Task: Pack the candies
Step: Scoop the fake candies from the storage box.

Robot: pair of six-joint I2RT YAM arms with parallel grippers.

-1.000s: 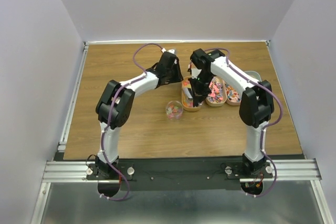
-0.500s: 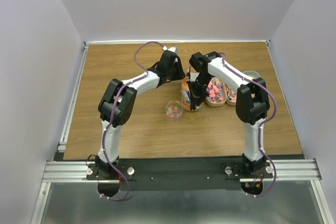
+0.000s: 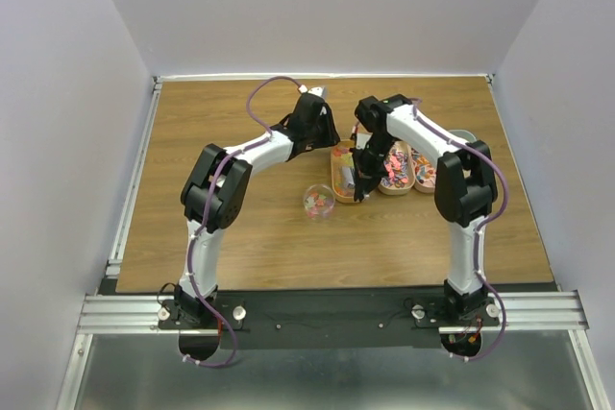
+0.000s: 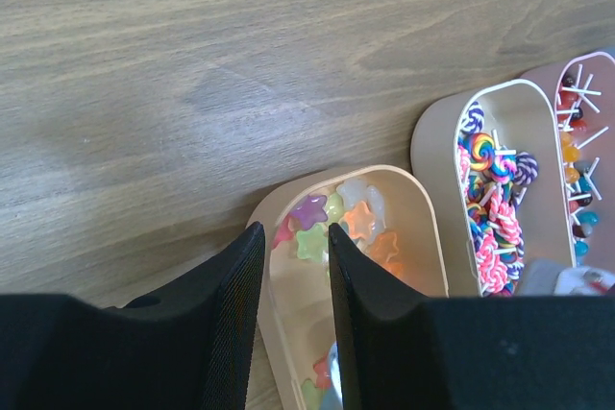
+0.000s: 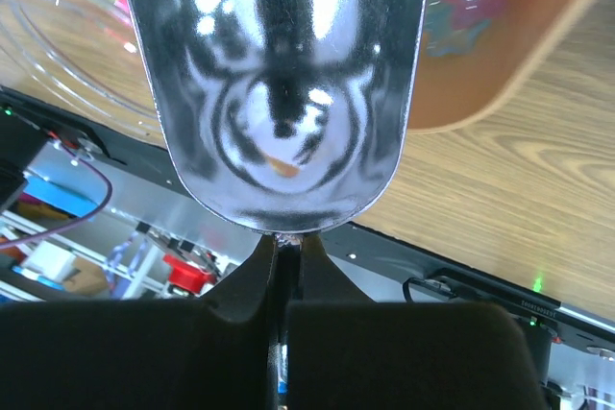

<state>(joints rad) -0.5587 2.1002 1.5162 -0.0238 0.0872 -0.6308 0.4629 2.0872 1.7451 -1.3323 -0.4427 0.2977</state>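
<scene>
- As the right tool is clenched on the handle of the scoop, the step in hand looks like scooping. The bowl is almost bare, with one orange fleck in it that may be a candy or a glint.
- The candies, star-shaped, lie in the tray just ahead of the left tool. More sit in the cup, on the counter just left of the right tool.
- The left tool is half released, its jaws astride the tray's rim. The gap is wider than the rim and no pinch shows.
- Past the scoop's lip, the tray end is to the right and the cup's clear rim to the left, both near.
- The next move likely calls for dipping the lip under the stars, lifting with the bowl level, swinging left over the cup and tipping slowly. The left tool would need to steady the tray so it does not slide.
- No brand, label or writing can be read.
</scene>
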